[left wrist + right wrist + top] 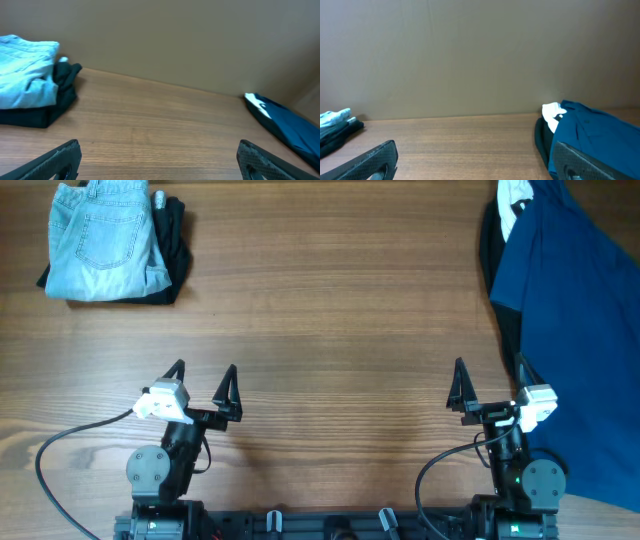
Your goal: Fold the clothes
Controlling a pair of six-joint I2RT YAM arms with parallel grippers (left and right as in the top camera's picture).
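Blue shirt point(575, 330) heaped at table's point(330, 310) right edge, waiting its turn. Jeans point(105, 235) folded far left, prob. the done stack. Left gripper point(205, 370) & right gripper point(488, 370) spread wide, empty, ready to reach.

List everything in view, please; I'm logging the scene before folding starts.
jeans: one, pale blue, folded, far-left corner, on black garment
black garment: count unclear, black, under the jeans
blue shirt: one, dark blue, right edge
white garment: one, white, far-right corner
black fabric: count unclear, black, under blue shirt's left edge
table: one, brown wood
left claw: one, black, open, near left
right claw: one, black, open, near right
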